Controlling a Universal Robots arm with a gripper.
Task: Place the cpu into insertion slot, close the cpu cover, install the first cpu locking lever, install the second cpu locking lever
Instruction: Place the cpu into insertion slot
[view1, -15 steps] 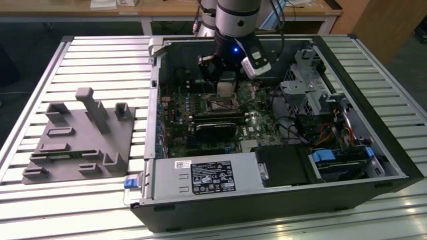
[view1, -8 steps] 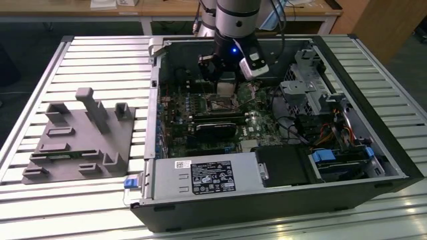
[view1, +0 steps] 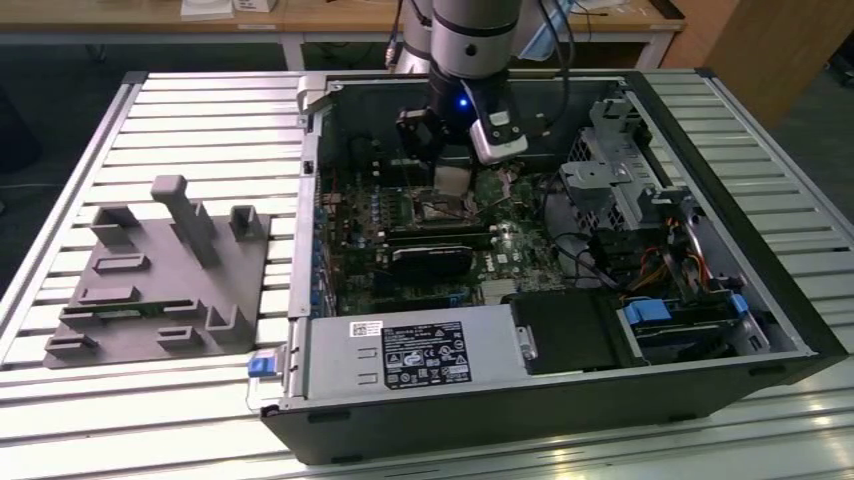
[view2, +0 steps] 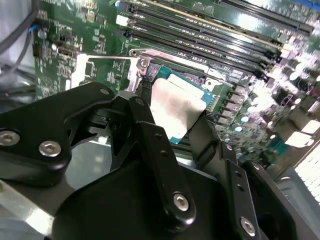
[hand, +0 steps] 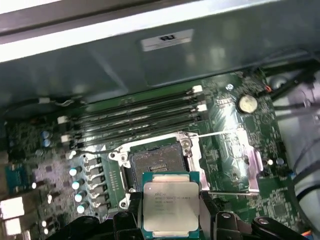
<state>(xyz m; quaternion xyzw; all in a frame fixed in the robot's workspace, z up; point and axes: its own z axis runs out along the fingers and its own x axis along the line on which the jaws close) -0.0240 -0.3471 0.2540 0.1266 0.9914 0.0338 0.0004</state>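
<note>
So the cpu (hand: 171, 202) is up in the air, pinched edge-on by the gripper (hand: 170, 214), which is clamped on two opposite sides of it; in the first wrist view the pale metal face points at the camera. It's hanging just short of the insertion slot (hand: 154, 167), not touching it, and the socket is wide open with the dark pin field exposed. The cpu cover (hand: 251, 165) is flipped back flat on the board beside the socket, and a thin wire lever (hand: 220, 134) is swung out along its edge, so nothing's been seated or latched yet. In the second wrist view the black fingers (view2: 150, 132) take up a lot of the frame, with the chip between them. What worries me: the chip looks offset from the socket, and I can't tell if its notches line up, so if it goes down crooked or rotated it could land on the socket rim or mash pins. A loose grip letting it slide or drop onto the pins would be just as bad, I reckon. The memory slots (hand: 140, 115) sit right beside the socket, so there's not much elbow room. Zooming out, the motherboard (view1: 501, 255) lies in an open computer case (view1: 787, 330) on a slatted metal table (view1: 200, 110), with a grey parts fixture (view1: 160, 270) at the exterior view's left and a wooden desk (view1: 134, 15) behind.
</note>
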